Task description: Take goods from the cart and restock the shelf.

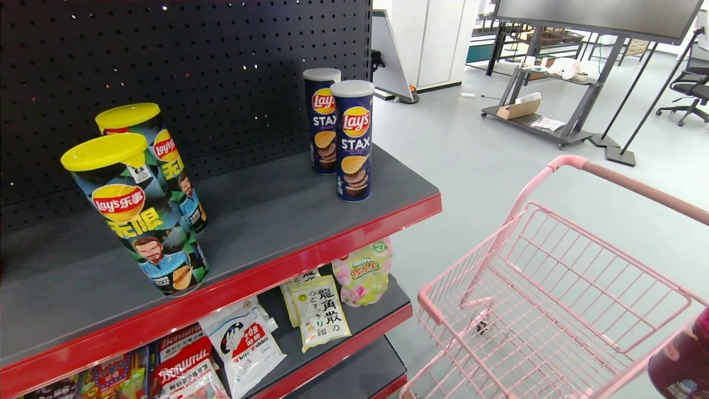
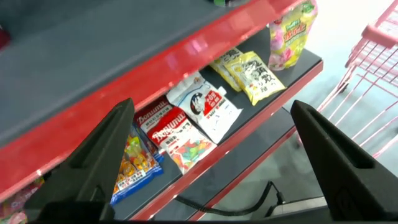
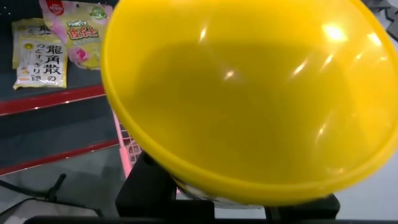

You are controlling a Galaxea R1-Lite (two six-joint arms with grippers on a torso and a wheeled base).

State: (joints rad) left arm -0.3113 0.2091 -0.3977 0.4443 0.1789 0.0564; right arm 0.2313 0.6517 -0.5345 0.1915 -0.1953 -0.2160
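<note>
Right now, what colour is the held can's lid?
Yellow lid on the can; clearest from right wrist view.

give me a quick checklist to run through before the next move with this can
1. Can held: ok, the yellow-lidded can sits in the right hand.
2. Grip square: cannot tell, the lid hides the contact.
3. Landing spot: ok, the top shelf has open deck between the yellow-lidded pair and the blue cans.
4. Left hand out of the way: ok, open, low by the snack bags.
5. Clearance over the pink cart: cannot tell.
</note>
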